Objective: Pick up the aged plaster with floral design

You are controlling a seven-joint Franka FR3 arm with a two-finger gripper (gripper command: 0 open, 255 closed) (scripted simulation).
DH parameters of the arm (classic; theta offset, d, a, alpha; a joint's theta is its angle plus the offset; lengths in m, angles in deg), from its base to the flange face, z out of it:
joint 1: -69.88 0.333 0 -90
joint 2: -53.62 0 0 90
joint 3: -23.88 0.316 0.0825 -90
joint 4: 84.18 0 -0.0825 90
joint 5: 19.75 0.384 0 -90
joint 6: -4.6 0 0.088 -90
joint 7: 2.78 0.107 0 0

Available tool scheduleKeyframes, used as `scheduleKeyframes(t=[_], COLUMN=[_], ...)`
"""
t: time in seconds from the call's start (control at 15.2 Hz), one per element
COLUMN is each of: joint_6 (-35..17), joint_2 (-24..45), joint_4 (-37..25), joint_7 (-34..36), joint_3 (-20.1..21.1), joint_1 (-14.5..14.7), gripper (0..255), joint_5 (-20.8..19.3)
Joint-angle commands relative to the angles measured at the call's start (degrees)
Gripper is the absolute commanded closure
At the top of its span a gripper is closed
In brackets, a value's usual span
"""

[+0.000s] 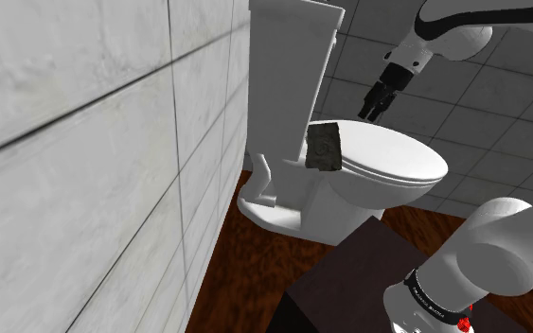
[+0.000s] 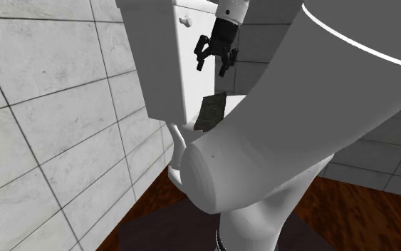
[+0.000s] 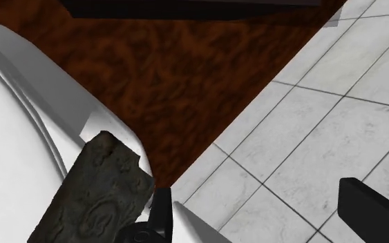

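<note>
The shoulder view takes in the whole toilet (image 1: pixel 392 161) with its lid down. One dark grey-brown plaster slab (image 1: pixel 324 147) stands on edge at the back of the lid, close against the tank (image 1: pixel 288 76). The pincer (image 1: pixel 376 102) hangs above it, apart from it.

The second exterior view shows the pincer (image 2: pixel 213 68) with its two fingers spread and nothing between them. Here the arm's thick white link (image 2: pixel 284 128) covers most of the bowl and the slab's (image 2: pixel 210 113) lower corner.

The wrist view brings out the curling relief on the slab (image 3: pixel 99 193), which lies just outside one black finger (image 3: pixel 162 210), not between the two. The pincer (image 3: pixel 255 200) gapes over pale tiles (image 3: pixel 310 131).

There is one slab, one toilet and one arm. Around them are the tiled wall (image 1: pixel 84 142), the dark wood floor (image 1: pixel 245 274) and the dark stand (image 1: pixel 349 284).
</note>
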Motion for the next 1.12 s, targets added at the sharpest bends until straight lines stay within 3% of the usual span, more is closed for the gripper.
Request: scheduleKeyframes(t=[0.0,0.33,0.53,0.79,1.06], joint_6=[-0.76,1.11,5.26,12.9,20.07], joint_2=[4.69,18.64,28.92,42.98,55.71], joint_4=[-2.7,-10.98,-17.31,-27.03,-37.99], joint_7=[-4.45,-16.63,-24.06,-31.25,-34.12], joint_3=[-3.94,-12.92,-16.47,-16.76,-13.54], joint_1=[0.7,1.8,0.26,-6.03,-14.51], gripper=[0,0,0,0,0], joint_5=[3.72,16.36,25.87,38.02,47.82])
